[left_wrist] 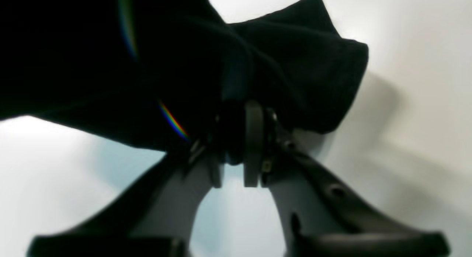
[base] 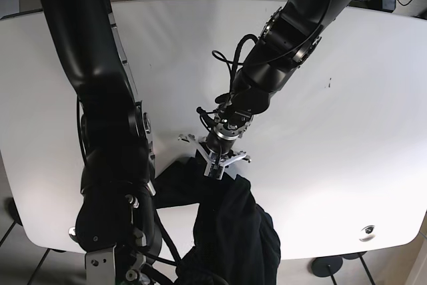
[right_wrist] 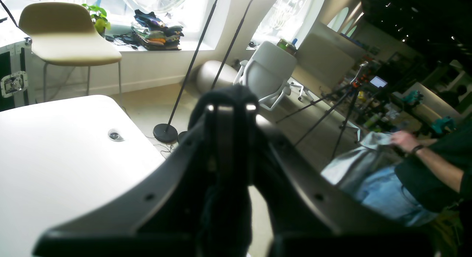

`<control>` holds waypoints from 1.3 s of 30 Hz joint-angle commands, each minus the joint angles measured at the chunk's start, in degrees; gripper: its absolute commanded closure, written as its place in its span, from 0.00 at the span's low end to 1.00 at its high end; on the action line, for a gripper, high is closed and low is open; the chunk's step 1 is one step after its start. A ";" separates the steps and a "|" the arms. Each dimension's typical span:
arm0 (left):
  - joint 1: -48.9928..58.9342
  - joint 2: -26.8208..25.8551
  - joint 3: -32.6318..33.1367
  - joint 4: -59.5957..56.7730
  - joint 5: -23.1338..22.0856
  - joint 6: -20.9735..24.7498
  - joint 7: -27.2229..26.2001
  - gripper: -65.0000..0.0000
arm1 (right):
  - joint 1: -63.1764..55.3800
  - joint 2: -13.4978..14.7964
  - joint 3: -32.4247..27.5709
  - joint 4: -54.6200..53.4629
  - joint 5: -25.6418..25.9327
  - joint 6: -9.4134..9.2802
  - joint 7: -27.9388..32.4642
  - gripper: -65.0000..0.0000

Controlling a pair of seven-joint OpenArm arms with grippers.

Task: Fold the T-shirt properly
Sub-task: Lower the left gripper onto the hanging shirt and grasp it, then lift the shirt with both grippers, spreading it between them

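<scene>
both claws grip the black t-shirt (base: 227, 231)
left claw (left_wrist: 236, 139) clamped on cloth; right claw (right_wrist: 230, 109) pinches fabric high above the white surface.

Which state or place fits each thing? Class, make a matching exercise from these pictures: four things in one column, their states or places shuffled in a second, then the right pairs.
Things:
1. T-shirt
2. Left gripper
3. Table
4. Beige chair

States or places:
A. white, with a round grommet near its edge
B. on the floor by the window
C. black, bunched and hanging over the near table edge
D. shut on black cloth

Pairs: 1-C, 2-D, 3-A, 4-B
</scene>
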State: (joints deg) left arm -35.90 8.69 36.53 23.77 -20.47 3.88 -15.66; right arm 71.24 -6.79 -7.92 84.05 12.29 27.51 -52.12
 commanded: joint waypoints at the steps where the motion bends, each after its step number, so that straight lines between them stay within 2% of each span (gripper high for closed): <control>1: -1.59 0.31 -0.71 0.98 0.03 0.12 -1.00 0.96 | 2.47 -0.03 0.23 0.92 0.41 -0.21 2.23 0.98; 2: -1.59 0.31 -0.80 0.98 0.03 0.12 -1.00 0.98 | 2.47 -0.03 0.32 0.92 0.41 -0.21 2.23 0.98; 8: -0.72 0.31 -2.38 1.42 0.03 -0.32 -1.00 0.99 | 2.47 0.15 1.20 0.92 0.41 -0.21 2.67 0.98; 11: 3.59 -1.35 -2.38 9.42 0.03 -2.43 -0.91 0.99 | 2.47 0.15 1.99 0.48 -0.03 -0.21 3.37 0.98; 14: 9.04 -6.45 -2.38 19.88 0.03 -2.60 4.63 0.99 | 2.38 0.24 1.99 0.48 -0.12 -0.21 3.46 0.98; 21: 26.54 -20.69 -2.47 47.04 -0.06 -2.69 9.99 0.99 | 1.33 0.24 1.99 0.48 -0.12 -0.21 3.46 0.98; 23: 31.37 -24.47 -3.61 53.46 -0.15 -2.69 9.99 0.99 | 1.24 0.24 1.99 0.48 -0.12 -0.21 3.46 0.98; 27: 43.33 -29.22 -13.46 66.47 -0.76 -2.69 9.99 0.99 | 0.27 1.12 1.90 0.48 -0.21 -0.21 3.46 0.98; 31: 54.49 -30.36 -29.28 78.96 -0.76 -2.69 10.08 0.99 | -0.96 2.00 1.99 0.48 -0.21 -0.21 3.46 0.98; 33: 55.55 -30.36 -34.56 81.86 -0.85 -2.78 10.96 0.99 | -1.22 2.00 1.99 0.48 -0.21 -0.21 3.46 0.98; 35: 55.28 -30.36 -40.89 85.11 -0.85 -3.31 15.26 0.99 | -2.54 2.70 1.99 0.74 -0.21 -0.21 3.46 0.98; 38: 52.12 -30.36 -47.39 86.87 -1.20 -7.35 19.31 0.99 | -2.80 3.23 1.99 0.48 -0.21 -0.21 3.55 0.98; 39: 48.95 -30.62 -50.82 86.60 -3.14 -8.14 21.42 0.99 | -2.98 3.31 1.99 0.21 -0.21 -0.21 3.90 0.98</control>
State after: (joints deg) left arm 12.64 -21.28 -15.44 109.08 -24.67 -5.96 9.65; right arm 65.52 -3.18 -6.04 83.44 11.81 27.46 -49.80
